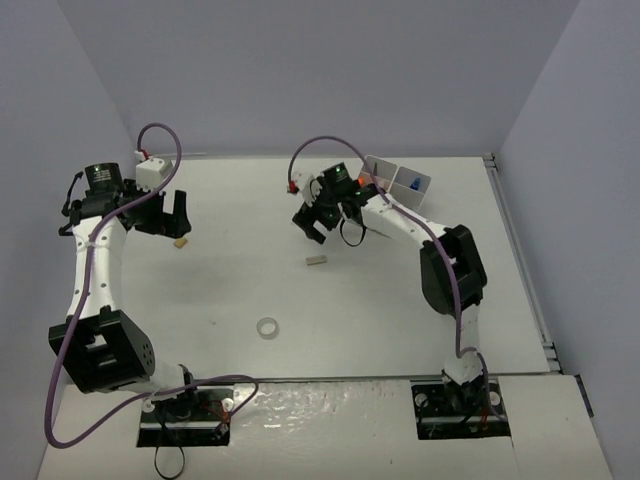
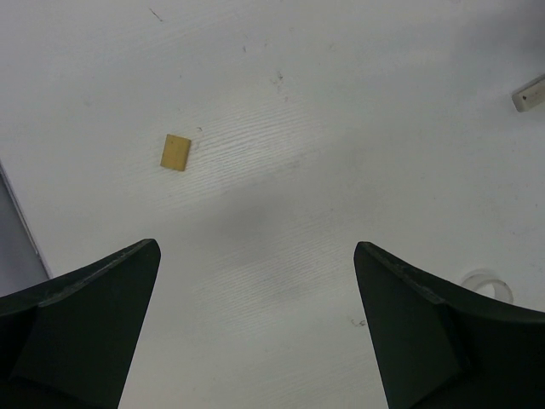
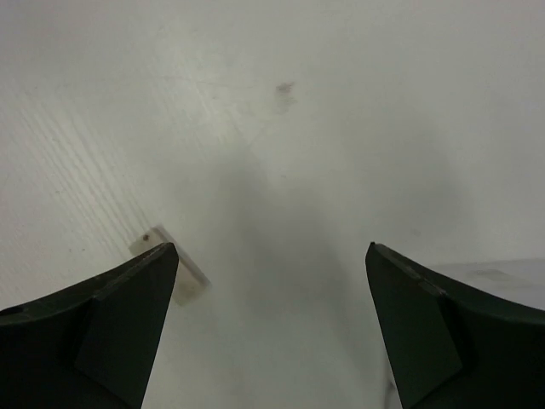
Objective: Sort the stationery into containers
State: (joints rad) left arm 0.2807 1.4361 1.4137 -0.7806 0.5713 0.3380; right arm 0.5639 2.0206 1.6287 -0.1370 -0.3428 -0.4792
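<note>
Stationery mostly waits: small yellow bar (image 1: 181, 241), small grey block (image 1: 316, 260) and clear tape ring (image 1: 267, 327) lie loose on the white bench (image 1: 230, 280). A blue thing (image 1: 413, 183) sits inside the white divided tray (image 1: 385, 168). Left claw (image 2: 255, 244) and right claw (image 3: 271, 247) are spread wide, empty.

The white table (image 1: 400, 300) carries a yellow bar (image 1: 181, 242), grey block (image 1: 316, 260), tape ring (image 1: 267, 327) and tray (image 1: 380, 170).

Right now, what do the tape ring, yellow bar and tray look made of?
tape ring: pale, translucent band, so likely clear plastic film; too small to judge the gloss.
yellow bar: flat, matte tan-yellow with crisp edges; could be rubber, card or wood, can't tell.
tray: thin, smooth white upright walls, probably moulded plastic.
</note>
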